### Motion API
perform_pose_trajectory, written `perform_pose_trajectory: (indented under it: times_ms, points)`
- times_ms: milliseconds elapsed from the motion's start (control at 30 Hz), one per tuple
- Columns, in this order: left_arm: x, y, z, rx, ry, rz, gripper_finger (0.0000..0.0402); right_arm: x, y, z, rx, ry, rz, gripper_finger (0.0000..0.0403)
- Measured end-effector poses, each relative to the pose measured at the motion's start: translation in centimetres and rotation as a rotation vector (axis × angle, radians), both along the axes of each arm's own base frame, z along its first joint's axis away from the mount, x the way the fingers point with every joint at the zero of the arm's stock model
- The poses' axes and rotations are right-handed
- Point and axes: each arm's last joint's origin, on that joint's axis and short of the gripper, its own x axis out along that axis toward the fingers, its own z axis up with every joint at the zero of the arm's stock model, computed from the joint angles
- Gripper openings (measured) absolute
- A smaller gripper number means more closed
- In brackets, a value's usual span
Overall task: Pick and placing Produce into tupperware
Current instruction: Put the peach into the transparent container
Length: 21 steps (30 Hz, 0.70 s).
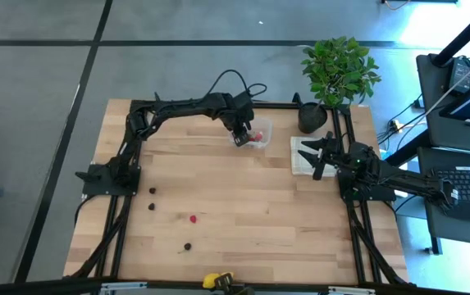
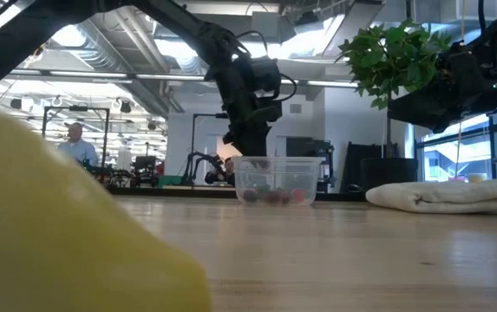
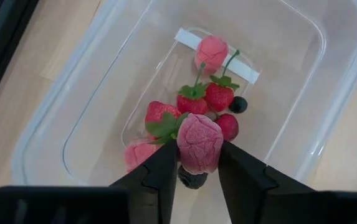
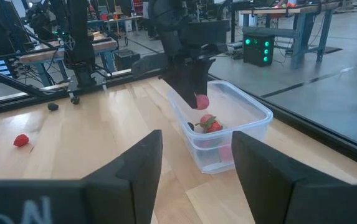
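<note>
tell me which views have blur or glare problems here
Low view: a big out-of-focus yellow blob fills the near corner, and the windows behind glare. Left wrist view: the left gripper and its pink berry over the tupperware look sharp.

Wood table [image 1: 243, 197]: tupperware [image 1: 261, 131], cloth [image 1: 304, 156], pot [image 1: 312, 117], 5 loose produce pcs [image 1: 193, 219].

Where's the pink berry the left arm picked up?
The pink berry sits between the left gripper's fingers, over the tupperware at the table's far edge, left of the cloth.
</note>
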Motion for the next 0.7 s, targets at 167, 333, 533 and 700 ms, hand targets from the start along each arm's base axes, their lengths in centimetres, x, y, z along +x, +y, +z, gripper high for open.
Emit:
perform_pose_trajectory:
  times_ms: [167,333,533,700]
  points:
    - [0.01,-0.02,0.0,0.0,0.0,0.0,0.0105,0.0,0.0,0.0,0.0,0.0,0.0,0.0195]
    - [0.0,-0.02,0.02,0.0,0.0,0.0,0.0094,0.0,0.0,0.0,0.0,0.0,0.0,0.0195]
    - [0.0,-0.02,0.01,0.0,0.0,0.0,0.0089,0.0,0.0,0.0,0.0,0.0,0.0,0.0195]
    - [0.0,-0.02,0.02,0.0,-0.001,0.0,0.0101,0.0,0.0,0.0,0.0,0.0,0.0,0.0195]
